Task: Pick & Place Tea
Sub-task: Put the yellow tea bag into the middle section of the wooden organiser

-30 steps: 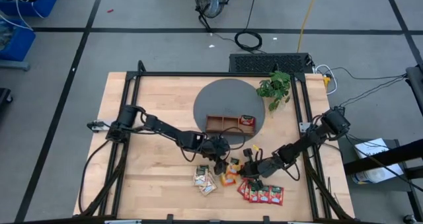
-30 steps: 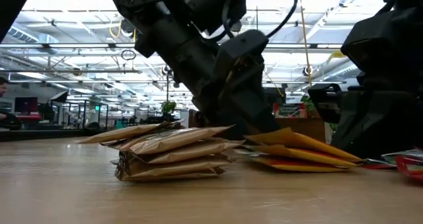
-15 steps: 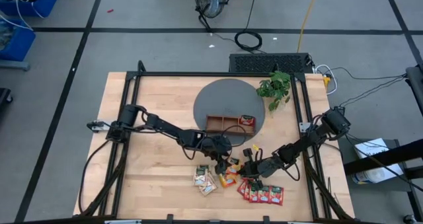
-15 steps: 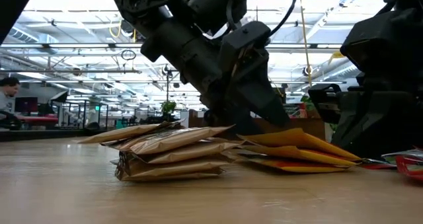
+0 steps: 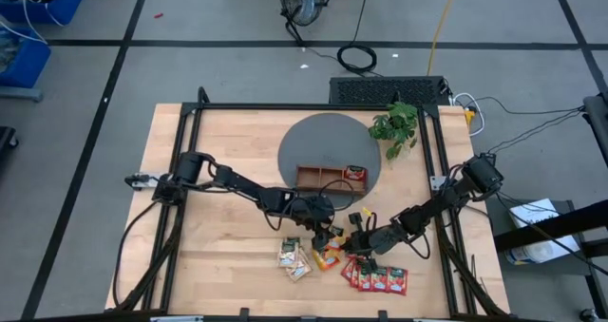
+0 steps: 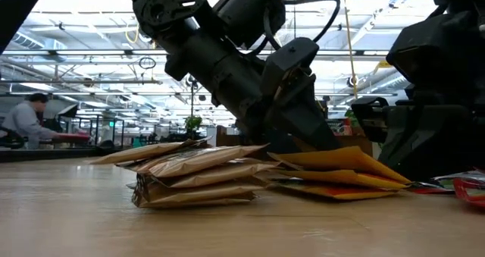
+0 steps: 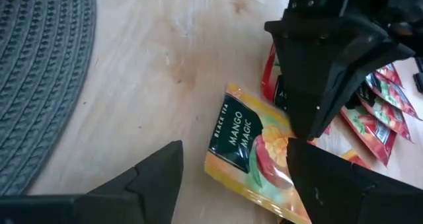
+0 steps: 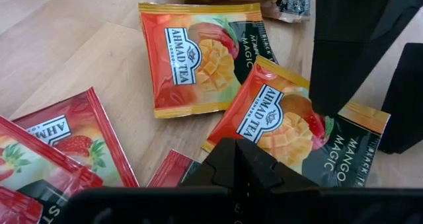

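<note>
1. Near table front, centre: left gripper (image 5: 325,238) is down over the orange sachets (image 5: 328,256), fingers spread wide w/ one orange mango sachet (image 7: 254,151) lying between them; one finger (image 8: 344,45) rests on it, not pinched.
2. Right gripper (image 5: 359,244) sits just beside, fingers pressed together, holding nothing; it crowds the same orange pile from the right.
3. Pale green-white sachets (image 5: 294,257) stacked left of the orange ones; red sachets (image 5: 378,278) fanned out to the right, near table edge.
4. Wooden tray (image 5: 330,178) sits behind on a grey round mat (image 5: 313,142); one red sachet (image 5: 355,173) in its right compartment.
5. Plant (image 5: 395,127) at mat's right edge, well apart from the grippers.
6. Person (image 6: 26,124) in room background, far left of low view.
</note>
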Controlling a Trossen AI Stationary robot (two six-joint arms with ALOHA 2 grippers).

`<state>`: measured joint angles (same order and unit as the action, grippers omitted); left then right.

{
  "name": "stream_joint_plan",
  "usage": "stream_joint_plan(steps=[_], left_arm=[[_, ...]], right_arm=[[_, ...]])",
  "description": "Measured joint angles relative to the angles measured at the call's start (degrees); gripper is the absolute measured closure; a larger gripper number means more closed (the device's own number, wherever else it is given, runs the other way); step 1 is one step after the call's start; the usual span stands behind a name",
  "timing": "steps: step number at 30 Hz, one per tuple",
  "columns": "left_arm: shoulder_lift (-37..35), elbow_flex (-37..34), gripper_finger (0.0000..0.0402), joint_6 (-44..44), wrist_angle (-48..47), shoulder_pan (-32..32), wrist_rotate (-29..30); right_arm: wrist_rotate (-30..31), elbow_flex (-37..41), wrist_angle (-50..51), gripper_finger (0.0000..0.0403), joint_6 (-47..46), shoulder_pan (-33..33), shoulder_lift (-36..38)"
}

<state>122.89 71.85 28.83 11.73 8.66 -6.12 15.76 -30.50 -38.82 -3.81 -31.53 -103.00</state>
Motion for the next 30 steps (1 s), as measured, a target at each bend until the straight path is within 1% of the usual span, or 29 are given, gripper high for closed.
stream_joint_plan(steps=[3,5,8,13,14,19,22,25,27,30], left_arm=[[0.01,-0.04,0.0157,-1.39,0.20,0.09,0.14],[0.07,-0.04,0.0189,-2.19,0.15,0.36,0.17],[0.05,-0.06,0.0251,-2.86,0.32,0.47,0.16],[0.07,-0.06,0.0371,-5.14,0.44,0.47,0.14],[0.07,-0.06,0.0386,-5.50,0.49,0.44,0.09],[-0.19,-0.06,0.0395,-8.29,0.52,0.42,-0.69],[-1.54,-0.10,0.0396,-9.99,0.46,0.48,-0.66],[-3.85,-0.08,0.0396,-13.16,0.11,0.88,1.02],[-6.24,-0.10,0.0398,-15.99,-2.31,1.27,2.82],[-9.62,-0.02,0.0396,-19.00,-4.40,1.39,5.89]], right_arm=[[0.03,0.00,0.00,0.0403,0.04,0.00,0.00],[0.16,0.00,0.01,0.0403,0.09,0.00,0.00],[0.28,0.00,0.03,0.0403,0.09,0.00,0.00],[0.70,0.02,0.05,0.0403,0.15,0.00,-0.02],[0.71,0.02,0.02,0.0403,0.15,0.00,-0.02],[1.13,0.09,-1.08,0.0403,1.43,0.00,0.01],[3.64,0.24,-2.13,0.0403,2.03,0.00,0.96],[5.48,0.21,-2.52,0.0403,4.89,-0.14,4.64],[6.05,0.14,-2.25,0.0403,6.33,-0.62,7.85],[8.45,0.15,-2.31,0.0403,6.55,-1.61,12.93]])
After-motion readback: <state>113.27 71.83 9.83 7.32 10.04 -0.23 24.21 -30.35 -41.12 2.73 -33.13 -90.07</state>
